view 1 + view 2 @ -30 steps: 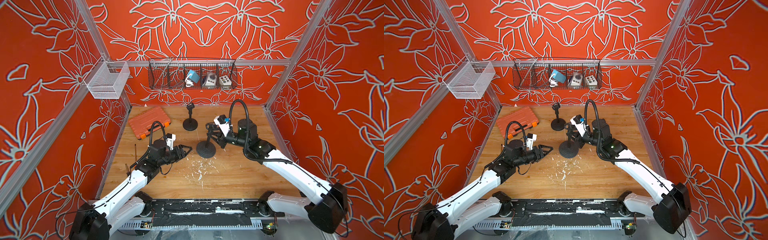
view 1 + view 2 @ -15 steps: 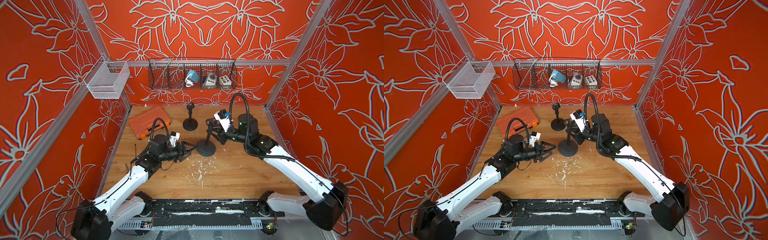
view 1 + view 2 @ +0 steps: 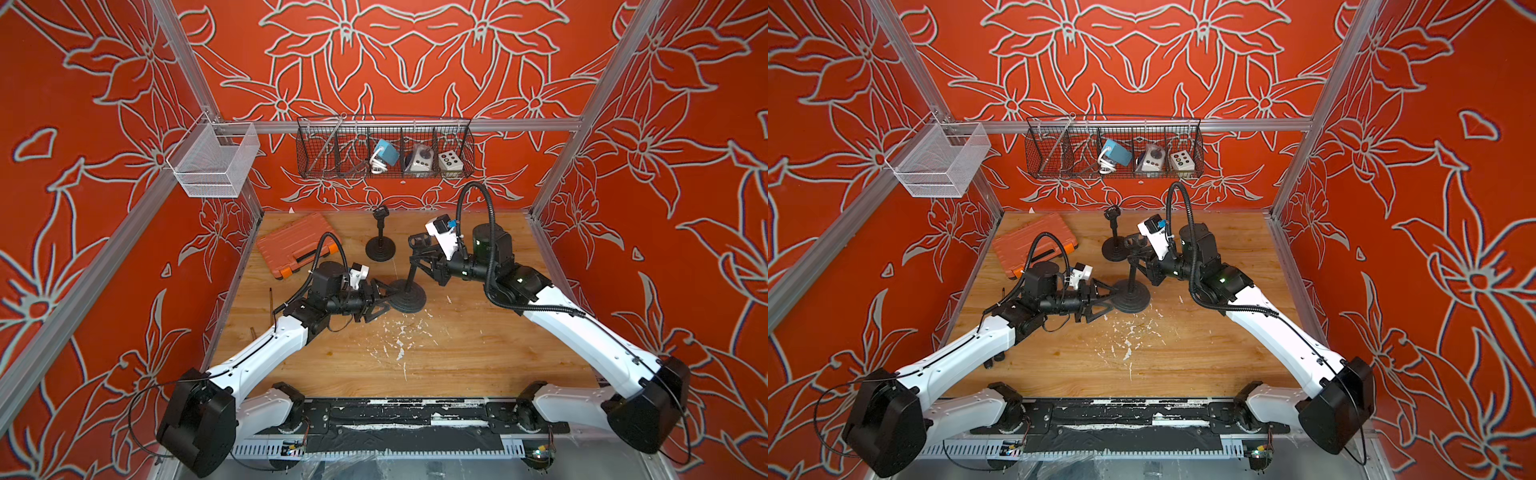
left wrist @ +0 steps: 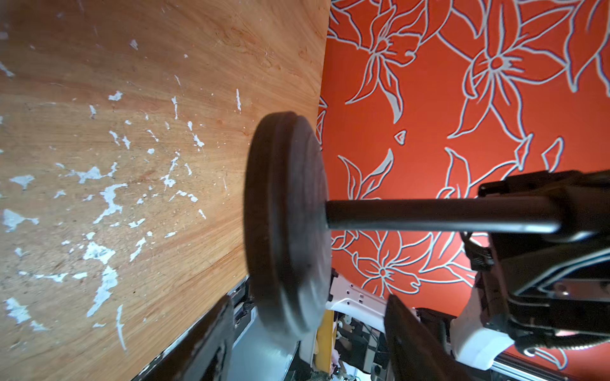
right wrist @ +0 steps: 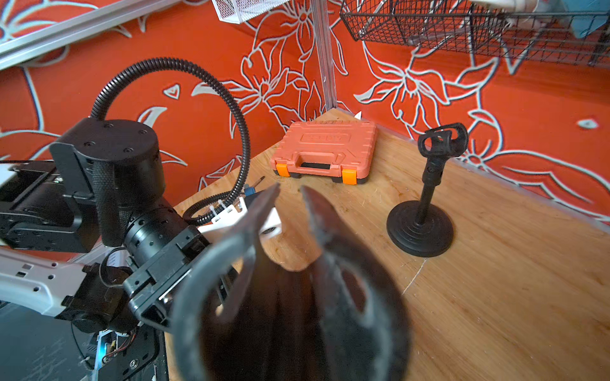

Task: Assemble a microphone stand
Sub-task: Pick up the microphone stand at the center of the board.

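Above the worktop (image 3: 457,353) hangs the round base (image 3: 409,298), seemingly heavy and best pinned at its rim, which the left gripper (image 3: 390,298) straddles with open jaws; the right gripper (image 3: 419,264) clamps its jaws on the stiff, slim pole (image 3: 409,281) just below the clip (image 3: 417,240).

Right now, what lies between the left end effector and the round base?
Nothing: in the left wrist view, the open left end effector straddles the round base's rim.
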Robot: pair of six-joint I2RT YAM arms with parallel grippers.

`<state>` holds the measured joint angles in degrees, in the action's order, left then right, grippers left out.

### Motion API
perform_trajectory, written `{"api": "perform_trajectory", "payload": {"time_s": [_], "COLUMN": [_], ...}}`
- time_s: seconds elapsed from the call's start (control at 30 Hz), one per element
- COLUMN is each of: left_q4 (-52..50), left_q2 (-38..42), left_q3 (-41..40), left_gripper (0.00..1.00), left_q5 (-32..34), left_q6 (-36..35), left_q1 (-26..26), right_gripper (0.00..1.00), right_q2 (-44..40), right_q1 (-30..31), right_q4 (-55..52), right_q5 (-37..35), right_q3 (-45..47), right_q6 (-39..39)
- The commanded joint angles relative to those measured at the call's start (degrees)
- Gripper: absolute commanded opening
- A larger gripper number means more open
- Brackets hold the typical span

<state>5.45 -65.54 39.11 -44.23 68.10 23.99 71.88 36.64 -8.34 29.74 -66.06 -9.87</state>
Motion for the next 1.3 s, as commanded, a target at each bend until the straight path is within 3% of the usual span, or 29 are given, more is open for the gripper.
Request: {"api": "perform_trajectory", "payload": {"time_s": [0.0, 0.4, 0.67, 0.8, 0.97, 1.23, 1.27], "left_q4": [4.9, 6.0, 14.2, 16.7, 22.9, 27.1, 26.6], "left_q2": [-0.2, -2.0, -1.9, -1.7, -2.6, -2.4, -2.2], "left_q3": [0.0, 0.1, -1.5, -2.0, -2.7, -2.6, -2.5], "left_gripper": [0.68, 0.63, 0.40, 0.36, 0.28, 0.00, 0.00], "left_q5": [-0.2, -0.7, 0.1, 1.2, 2.3, 5.4, 5.9], "left_q6": [3.2, 3.7, 8.0, 9.4, 11.7, 12.5, 12.5], "left_q1": [-0.3, -0.3, -0.3, -0.3, -0.3, -0.3, -0.3], "right_gripper": [0.00, 0.00, 0.00, 0.00, 0.00, 0.00, 0.00], "right_q2": [-0.1, 1.5, 1.0, 0.3, -0.7, -0.6, -0.6], "right_q1": [-0.2, -0.1, 0.3, 0.8, 1.8, 3.5, 4.1], "right_q4": [7.1, 12.5, 12.6, 14.6, 16.3, 15.1, 14.7], "right_q5": [2.0, 2.1, 2.3, 1.2, -5.5, -14.0, -15.7], "right_q3": [-3.2, -3.5, -3.1, -1.7, 0.6, 1.2, 1.1], "right_q6": [-2.6, -5.7, -4.6, -4.5, -5.5, -7.7, -7.6]}}
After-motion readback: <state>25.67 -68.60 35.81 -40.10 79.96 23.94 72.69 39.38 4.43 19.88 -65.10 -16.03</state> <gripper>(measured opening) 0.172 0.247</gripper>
